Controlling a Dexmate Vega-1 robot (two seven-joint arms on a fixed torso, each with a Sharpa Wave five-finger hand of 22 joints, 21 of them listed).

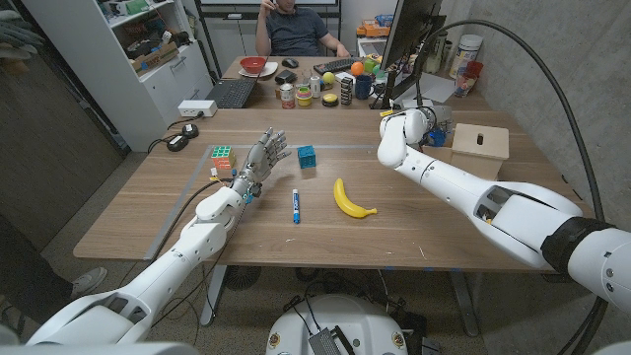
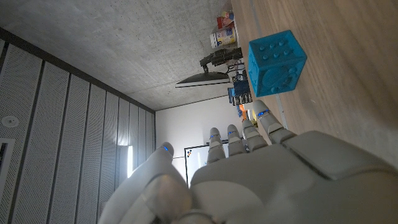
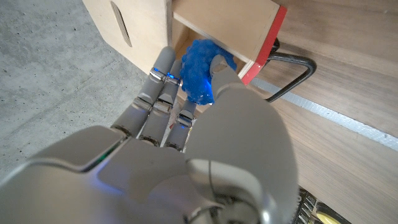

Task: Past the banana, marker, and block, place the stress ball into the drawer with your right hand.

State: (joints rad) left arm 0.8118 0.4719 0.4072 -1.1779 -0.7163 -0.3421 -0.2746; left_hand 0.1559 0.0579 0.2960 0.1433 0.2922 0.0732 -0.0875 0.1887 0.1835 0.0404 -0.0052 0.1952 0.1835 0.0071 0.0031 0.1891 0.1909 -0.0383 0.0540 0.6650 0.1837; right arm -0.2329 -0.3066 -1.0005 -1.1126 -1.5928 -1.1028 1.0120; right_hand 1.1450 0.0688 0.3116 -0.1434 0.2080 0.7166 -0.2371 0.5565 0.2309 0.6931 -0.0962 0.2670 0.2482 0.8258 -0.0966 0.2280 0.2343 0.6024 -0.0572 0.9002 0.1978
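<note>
Blue stress ball (image 3: 200,70), one, gripped by right hand (image 3: 186,118).

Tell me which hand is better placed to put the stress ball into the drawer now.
The right hand: it holds the blue stress ball at the open drawer. The left hand stands open near the blue block.

A knobbly blue stress ball (image 3: 200,70) sits pinched in the right hand (image 3: 186,130) at the mouth of the open wooden drawer (image 3: 239,25).
</note>
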